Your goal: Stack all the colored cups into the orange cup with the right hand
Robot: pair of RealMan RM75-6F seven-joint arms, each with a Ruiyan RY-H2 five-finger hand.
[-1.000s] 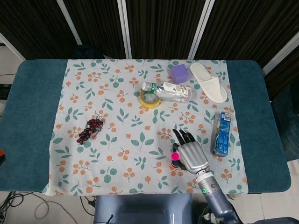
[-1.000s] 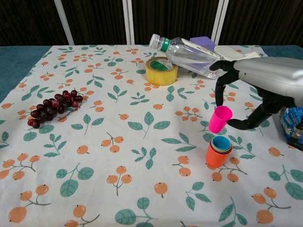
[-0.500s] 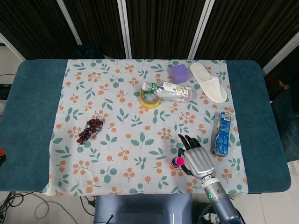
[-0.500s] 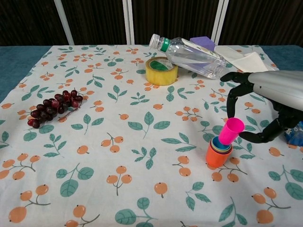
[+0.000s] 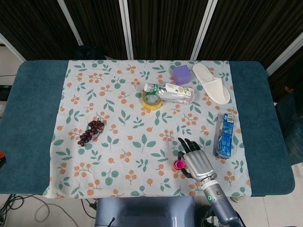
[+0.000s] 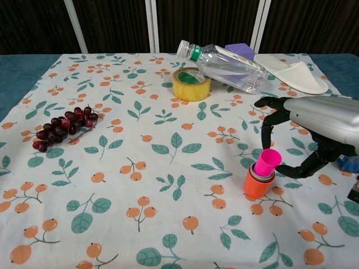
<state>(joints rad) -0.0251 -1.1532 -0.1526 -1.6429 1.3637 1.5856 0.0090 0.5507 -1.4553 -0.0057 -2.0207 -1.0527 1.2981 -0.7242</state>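
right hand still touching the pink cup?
Cannot tell. In the chest view the right hand curls around the pink cup, but no contact or gap shows plainly.

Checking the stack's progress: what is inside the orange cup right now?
The orange cup holds nested cups whose rims barely show, with a pink cup tilted on top. The right hand arches over it; lower cup colours are covered.

I see a white cloth (image 6: 112,168) printed with orange berries and green leaves over a teal table (image 5: 28,118). On the cloth: orange cup (image 6: 257,187) with a pink cup (image 6: 267,162) in it, dark red grapes (image 6: 60,126), yellow tape roll (image 6: 191,84), purple block (image 5: 182,74), white slipper (image 5: 211,83), blue packet (image 5: 225,135). Silver-and-black right hand (image 6: 314,126).
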